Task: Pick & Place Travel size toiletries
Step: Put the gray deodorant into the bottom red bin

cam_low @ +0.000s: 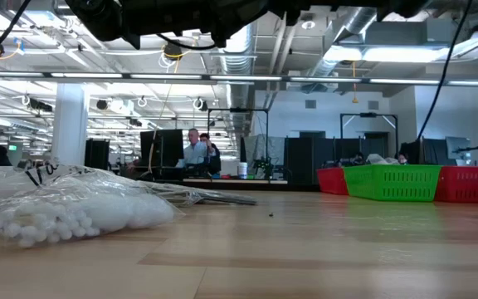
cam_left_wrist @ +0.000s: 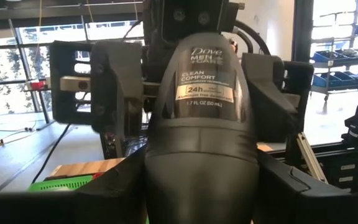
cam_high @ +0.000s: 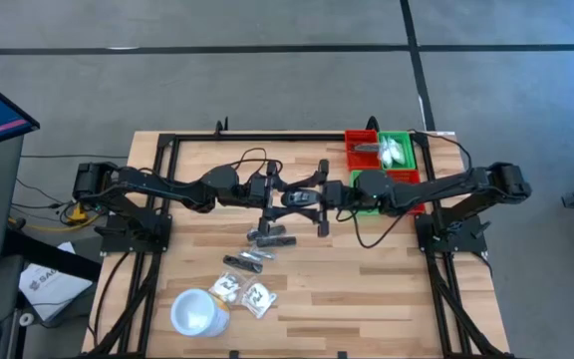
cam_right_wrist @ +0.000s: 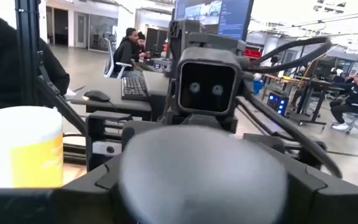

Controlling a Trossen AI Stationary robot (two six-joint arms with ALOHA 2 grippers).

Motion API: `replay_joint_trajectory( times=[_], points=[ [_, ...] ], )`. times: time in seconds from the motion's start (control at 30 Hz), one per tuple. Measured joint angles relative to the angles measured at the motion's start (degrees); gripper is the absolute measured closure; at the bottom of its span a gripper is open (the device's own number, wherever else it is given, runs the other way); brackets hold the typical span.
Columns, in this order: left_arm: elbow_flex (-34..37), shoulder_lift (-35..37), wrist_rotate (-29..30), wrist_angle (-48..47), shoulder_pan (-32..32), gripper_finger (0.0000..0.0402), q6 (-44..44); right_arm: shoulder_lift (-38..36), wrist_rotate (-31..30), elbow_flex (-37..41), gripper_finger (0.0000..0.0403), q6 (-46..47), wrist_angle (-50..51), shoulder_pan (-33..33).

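Observation:
A dark grey Dove deodorant stick (cam_left_wrist: 201, 124) hangs in the air between my two grippers above the middle of the table (cam_high: 298, 197). My left gripper (cam_left_wrist: 201, 199) is shut on it, coming from the table's left. My right gripper (cam_right_wrist: 204, 186) meets it from the right and is still part open around it. Three more dark tubes (cam_high: 270, 237) (cam_high: 250, 261) and two clear sachets (cam_high: 229, 287) (cam_high: 259, 297) lie flat on the wood nearer the front edge. One sachet with white beads (cam_low: 73, 212) shows close up in the low view. My left gripper pinches the stick's wide lower part (cam_left_wrist: 166, 180) between its two fingers, level, from the table's left. The stick lies along the fingers, lifted clear of the table, its label side up. My right gripper has its fingers (cam_left_wrist: 263, 87) open around the stick's other, rounded end (cam_right_wrist: 204, 168), level, from the table's right. That end sits in the gap between the fingers.
Red and green bins (cam_high: 382, 160) stand at the table's far right, the green one holding white items; they also show in the low view (cam_low: 392, 183). A white cup (cam_high: 195, 311) stands near the front left. People sit in the room beyond.

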State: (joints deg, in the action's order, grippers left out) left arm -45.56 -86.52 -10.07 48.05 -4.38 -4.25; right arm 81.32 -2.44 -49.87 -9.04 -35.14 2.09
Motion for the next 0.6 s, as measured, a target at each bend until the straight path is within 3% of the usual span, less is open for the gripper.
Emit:
replay_joint_trajectory(
  times=[0.13,0.27,0.6],
  points=[
    [0.02,0.00,-0.77,-0.09,0.00,0.0212,-0.05,0.93,0.11,-0.63,0.0167,-0.22,0.18,0.00],
    [0.04,0.00,-0.85,-0.26,-0.04,0.0202,-0.18,0.88,0.04,-0.63,0.0204,-0.38,0.29,0.04],
    [0.04,0.00,-0.83,-0.48,-0.04,0.0208,-0.07,0.80,0.04,-0.59,0.0205,-0.55,0.97,0.02]
  ],
)
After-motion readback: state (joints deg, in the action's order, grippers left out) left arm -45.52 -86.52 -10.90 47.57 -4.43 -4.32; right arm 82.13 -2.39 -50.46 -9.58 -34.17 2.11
